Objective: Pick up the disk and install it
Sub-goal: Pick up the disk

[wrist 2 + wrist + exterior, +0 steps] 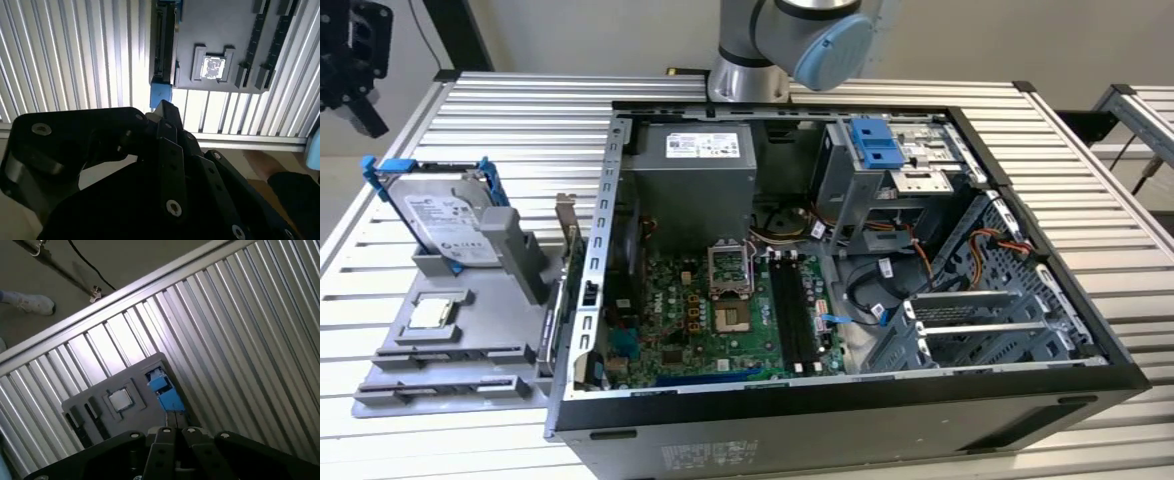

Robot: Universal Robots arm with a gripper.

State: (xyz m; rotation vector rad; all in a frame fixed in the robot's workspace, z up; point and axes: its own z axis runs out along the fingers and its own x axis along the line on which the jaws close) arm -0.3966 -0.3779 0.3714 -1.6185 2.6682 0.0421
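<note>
Ribbed aluminium table (494,110) carries an open case (854,430) and, to the exterior view's left of it, a grey tray (487,322). On that tray the disk (447,220) stands on edge in a stand with a blue rail (371,175) round it, apart from the chip (432,312) lying flat. In the second wrist view the gripper (165,106) hangs well above the tray, jaws seemingly pressed together on nothing, with the disk below seen edge-on. Reaching is the step in hand, I judge. To do it well: part the jaws wider than the disk's thickness, line up over its top edge, descend plumb, pinch the flat metal faces rather than the rail, and keep clear of the chip
</note>
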